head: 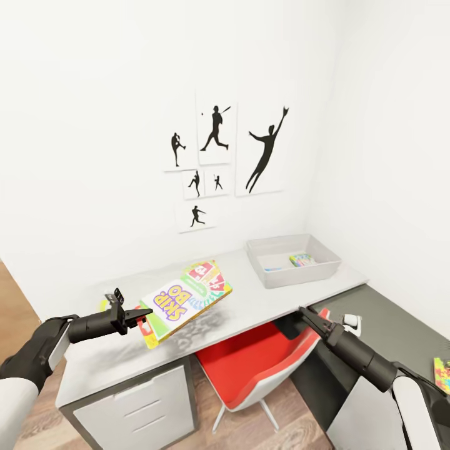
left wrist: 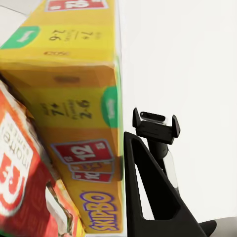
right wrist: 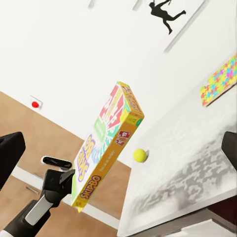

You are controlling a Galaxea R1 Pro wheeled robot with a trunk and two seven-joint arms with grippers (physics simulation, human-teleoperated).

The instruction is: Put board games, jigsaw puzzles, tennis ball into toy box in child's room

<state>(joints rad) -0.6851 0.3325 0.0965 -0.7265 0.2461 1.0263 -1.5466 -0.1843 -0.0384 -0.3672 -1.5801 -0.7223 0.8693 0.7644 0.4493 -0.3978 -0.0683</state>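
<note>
My left pincer is pinching the near corner of the Skip-Bo game box, which looks light and stiff even held so far out, sticking toward two o'clock above the table, the toy box farther that way.

Red chair beside white drawers.

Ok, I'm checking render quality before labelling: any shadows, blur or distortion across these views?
Head view: a soft mottled shadow lies on the table under the Skip-Bo box held by the left gripper; the wall lines bow like a wide lens. Left wrist view: the box looms close and slightly soft. Right wrist view: the horizon is tilted, with a blotchy shadow beside the tennis ball.
</note>
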